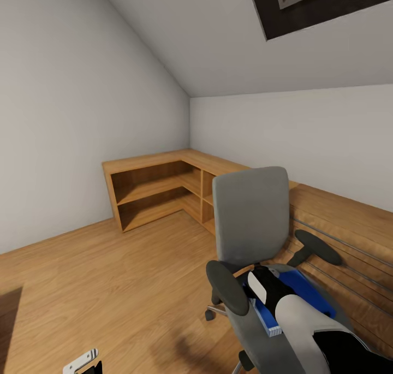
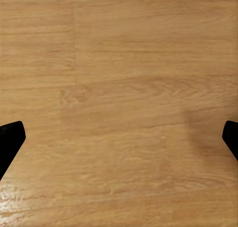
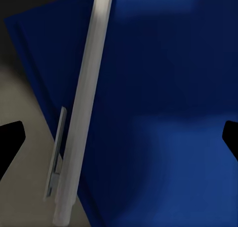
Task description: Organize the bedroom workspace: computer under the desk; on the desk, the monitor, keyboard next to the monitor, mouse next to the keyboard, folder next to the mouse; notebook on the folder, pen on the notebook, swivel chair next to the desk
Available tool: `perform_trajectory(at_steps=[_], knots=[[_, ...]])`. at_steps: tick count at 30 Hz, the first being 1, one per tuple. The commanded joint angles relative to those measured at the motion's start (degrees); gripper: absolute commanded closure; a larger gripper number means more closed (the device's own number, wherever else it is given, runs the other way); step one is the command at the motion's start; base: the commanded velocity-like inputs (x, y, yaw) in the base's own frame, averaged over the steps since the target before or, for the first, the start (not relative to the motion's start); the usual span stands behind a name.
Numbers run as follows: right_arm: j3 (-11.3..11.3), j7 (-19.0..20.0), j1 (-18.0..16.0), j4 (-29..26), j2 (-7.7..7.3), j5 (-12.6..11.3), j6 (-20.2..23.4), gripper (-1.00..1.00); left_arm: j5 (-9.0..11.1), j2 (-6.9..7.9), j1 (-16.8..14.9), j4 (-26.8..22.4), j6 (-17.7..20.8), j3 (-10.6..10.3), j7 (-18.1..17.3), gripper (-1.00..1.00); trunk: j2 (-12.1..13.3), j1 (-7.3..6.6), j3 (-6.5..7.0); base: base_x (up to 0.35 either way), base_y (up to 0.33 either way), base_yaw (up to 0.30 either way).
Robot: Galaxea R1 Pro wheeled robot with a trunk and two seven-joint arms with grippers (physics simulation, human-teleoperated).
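A wooden floor (image 1: 109,275) runs to low wooden shelving (image 1: 158,191) in the corner under a sloped ceiling. In front of it stands the chair (image 1: 251,215), grey, with black armrests, its seat carrying the blue folder (image 1: 305,295). The right arm (image 1: 305,325) reaches down over that seat, its wrist covering the folder's middle. Seen from the right wrist, the right gripper (image 3: 119,140) is spread wide, both black fingertips (image 3: 10,140) at the frame's edges, and the folder's blue cover fills nearly all the space between them, very close below. A slim pale grey pen (image 3: 84,108) with a clip lies on the folder, between the jaws but nearer one fingertip, running across the gap's line. The left gripper (image 2: 119,140) is likewise wide open, with bare floor between its tips.
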Motion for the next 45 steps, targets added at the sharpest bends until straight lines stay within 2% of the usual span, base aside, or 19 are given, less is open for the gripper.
perform_trajectory(at_steps=[1, 21, 27, 45], knots=[[0.13, -0.45, -0.02, -0.09, 0.00, -0.57, 0.16, -1.00, 0.47, 0.02, -0.02, -0.02, -0.19, -0.15, 0.16, -1.00, -0.03, -0.01, -0.06, 0.000, 0.000, 0.000], [0.12, -0.46, -0.02, -0.09, 0.00, -0.50, 0.16, -1.00, 0.45, 0.02, -0.02, -0.02, -0.16, -0.15, 0.16, -1.00, -0.03, -0.01, -0.06, 0.000, 0.000, 0.000], [0.11, -0.46, -0.02, -0.09, 0.00, -0.50, 0.16, -1.00, 0.46, 0.02, -0.02, -0.02, -0.13, -0.15, 0.16, -1.00, -2.43, 1.31, -1.14, 0.000, 0.000, 0.000], [0.11, -0.46, -0.02, -0.17, 0.00, -0.50, 0.16, -1.00, 0.45, 0.02, -0.02, -0.02, -0.17, -0.13, 0.16, -1.00, -2.43, 1.31, -1.14, 0.000, 0.000, 0.000]])
